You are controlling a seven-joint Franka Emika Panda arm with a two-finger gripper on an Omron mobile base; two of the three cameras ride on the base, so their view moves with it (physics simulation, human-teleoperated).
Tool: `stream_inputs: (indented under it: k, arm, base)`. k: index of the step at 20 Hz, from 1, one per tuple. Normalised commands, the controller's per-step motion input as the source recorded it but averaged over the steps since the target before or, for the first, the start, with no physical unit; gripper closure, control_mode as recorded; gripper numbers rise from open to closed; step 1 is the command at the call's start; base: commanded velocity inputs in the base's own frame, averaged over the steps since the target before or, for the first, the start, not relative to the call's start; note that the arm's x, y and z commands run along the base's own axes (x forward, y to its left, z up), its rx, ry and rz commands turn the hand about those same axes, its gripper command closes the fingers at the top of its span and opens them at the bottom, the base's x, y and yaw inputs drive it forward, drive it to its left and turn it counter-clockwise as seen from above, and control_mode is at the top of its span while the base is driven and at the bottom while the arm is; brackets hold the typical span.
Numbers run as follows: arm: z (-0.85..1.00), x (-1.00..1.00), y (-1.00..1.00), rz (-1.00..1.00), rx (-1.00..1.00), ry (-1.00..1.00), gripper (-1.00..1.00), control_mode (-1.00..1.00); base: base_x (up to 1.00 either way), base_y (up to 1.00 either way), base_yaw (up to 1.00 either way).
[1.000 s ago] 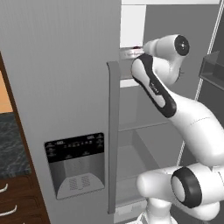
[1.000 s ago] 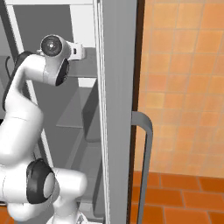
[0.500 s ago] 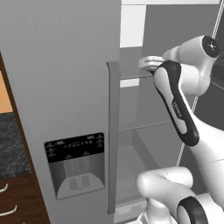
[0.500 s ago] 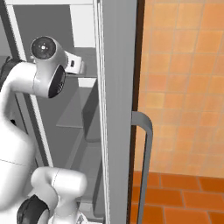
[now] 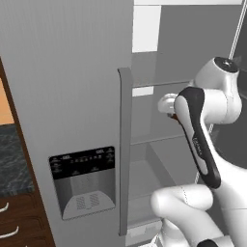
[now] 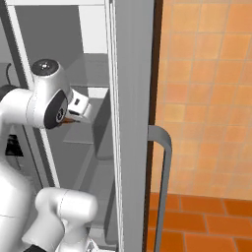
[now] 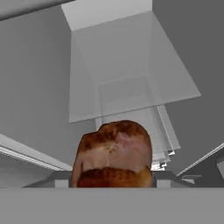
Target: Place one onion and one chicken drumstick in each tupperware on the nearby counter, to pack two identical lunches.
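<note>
My gripper [image 5: 168,108] is inside the open fridge at mid-shelf height, shut on a chicken drumstick [image 7: 114,153]. The orange-brown meat fills the bottom centre of the hand view between the fingertips. A sliver of the drumstick [image 5: 172,116] peeks out under the white hand in the left base view. In the right base view the drumstick [image 6: 69,120] pokes out below the gripper [image 6: 78,111]. A strip of the black marbled counter [image 5: 9,154] lies at the far left, beyond the fridge door. The onions and the tupperware are out of view.
The grey fridge door with its long handle [image 5: 124,144] and dispenser panel [image 5: 84,181] stands close on my left. Glass shelves [image 7: 131,96] lie ahead of the hand. The other door's handle [image 6: 165,182] and an orange tiled wall [image 6: 206,98] are on the right. Brown drawers [image 5: 9,226] sit below the counter.
The hand has dropped from the upper shelf level to mid height with the drumstick still in it, and the arm's elbow has swung down. The base has not moved.
</note>
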Motion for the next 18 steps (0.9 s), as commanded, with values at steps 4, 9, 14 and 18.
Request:
stream_inputs:
  k: [4, 9, 14, 18]
  arm:
    - [-0.15, -0.17, 0.00, 0.00, 0.00, 0.00, 1.00, 1.00]
    - [0.00, 0.00, 0.00, 0.00, 0.00, 0.00, 1.00, 1.00]
    - [0.00, 0.00, 0.00, 0.00, 0.00, 0.00, 1.00, 1.00]
    - [0.00, 0.00, 0.00, 0.00, 0.00, 0.00, 1.00, 1.00]
  base:
    - [-0.42, 0.22, 0.04]
    - [-0.99, 0.97, 0.33]
    - [-0.55, 1.00, 0.38]
    - [0.39, 1.00, 0.26]
